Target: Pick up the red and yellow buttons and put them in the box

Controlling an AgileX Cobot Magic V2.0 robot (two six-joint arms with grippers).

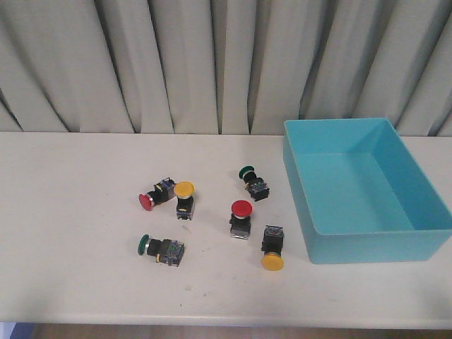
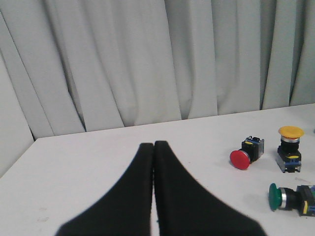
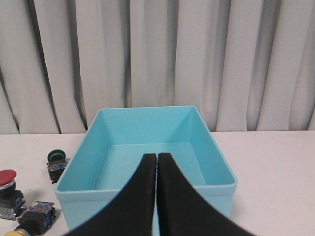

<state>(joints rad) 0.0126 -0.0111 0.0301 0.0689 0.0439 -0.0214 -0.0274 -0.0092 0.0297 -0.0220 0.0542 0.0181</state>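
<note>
1. Front view: grey curtains (image 1: 176, 63) are seen behind a white table (image 1: 70, 212); red and yellow buttons (image 1: 241, 217) lie left of the empty box (image 1: 367, 244), green buttons (image 1: 161, 248) mixed among them.
2. Left wrist view: the left gripper (image 2: 154, 147) is pressed closed, empty; the close-set red button (image 2: 246, 153) and yellow button (image 2: 290, 147) could be knocked together.
3. Right wrist view: the right gripper (image 3: 156, 158) is closed, empty, before the box.

Test bench: white table (image 1: 70, 212) (grey curtain (image 1: 141, 63) behind)

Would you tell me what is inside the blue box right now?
Nothing shows inside the box: bare blue floor in the front view. In the right wrist view the right gripper covers a strip of it.
</note>
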